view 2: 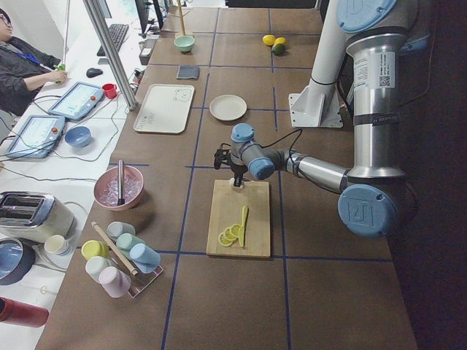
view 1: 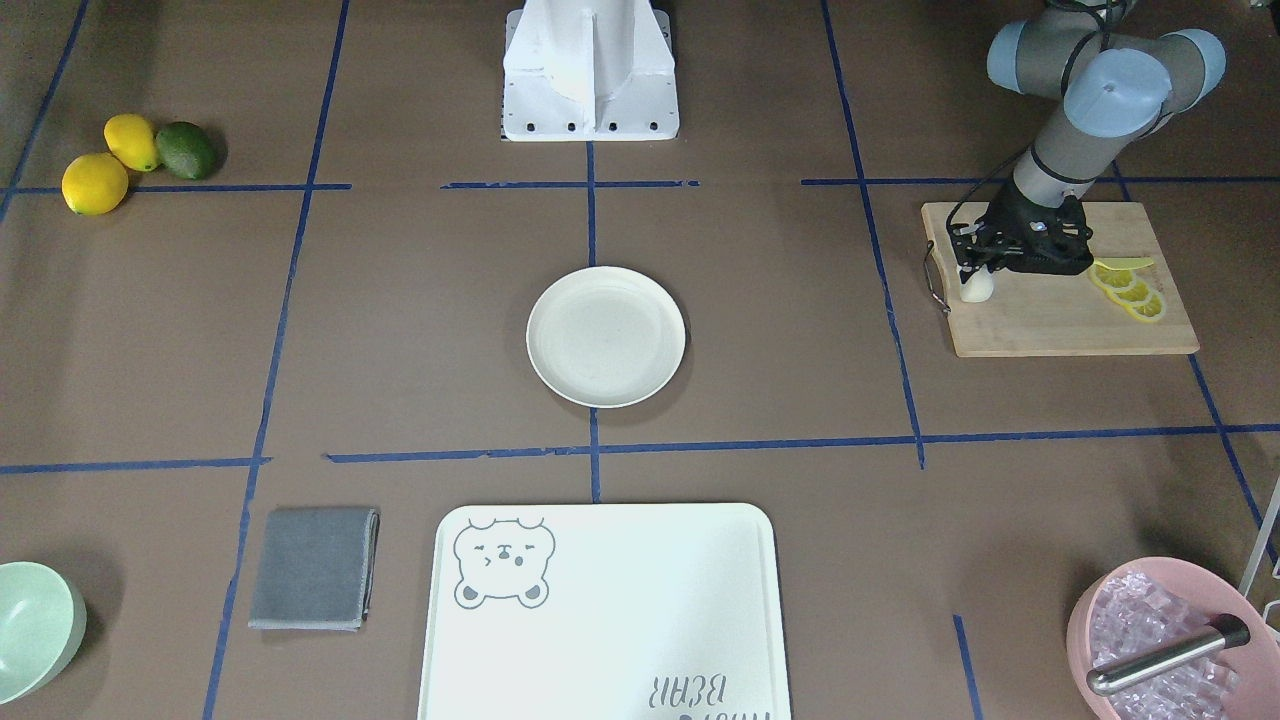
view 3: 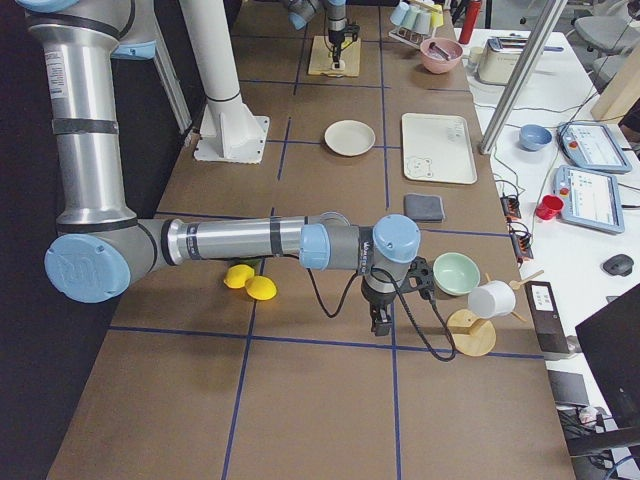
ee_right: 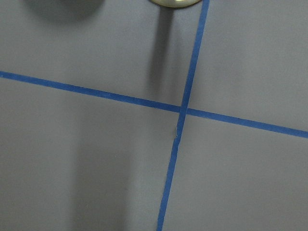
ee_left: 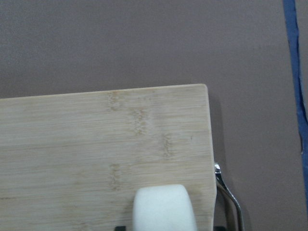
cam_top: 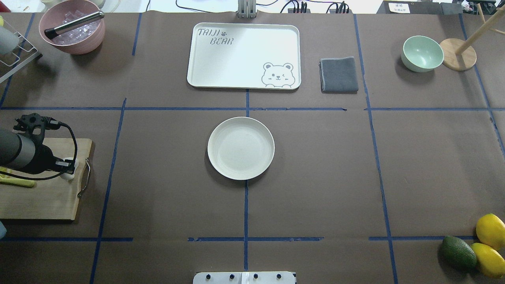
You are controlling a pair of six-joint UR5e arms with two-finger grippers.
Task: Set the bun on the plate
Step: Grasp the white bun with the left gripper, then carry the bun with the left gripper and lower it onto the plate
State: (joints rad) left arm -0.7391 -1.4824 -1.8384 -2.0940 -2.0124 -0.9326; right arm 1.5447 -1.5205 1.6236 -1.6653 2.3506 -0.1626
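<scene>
The bun [view 1: 977, 287] is a small white stub standing at the corner of a wooden cutting board [view 1: 1060, 320], beside the board's metal handle. My left gripper [view 1: 975, 268] hangs right over it, closing, with a finger on each side. In the left wrist view the bun [ee_left: 163, 209] fills the bottom middle, with a gap between it and the dark finger tips. The round cream plate [view 1: 605, 336] lies bare at the table's middle, well away from the board. My right gripper [view 3: 380, 322] points down at bare table near a wooden stand; I cannot tell whether it is open or shut.
Lemon slices [view 1: 1130, 290] lie on the board behind the left gripper. A bear-printed tray [cam_top: 244, 55], a grey cloth [cam_top: 339, 75] and a mint bowl [cam_top: 422, 53] line the far side. A pink bowl of ice [cam_top: 73, 29] stands far left. Lemons and an avocado [cam_top: 457, 252] sit near right.
</scene>
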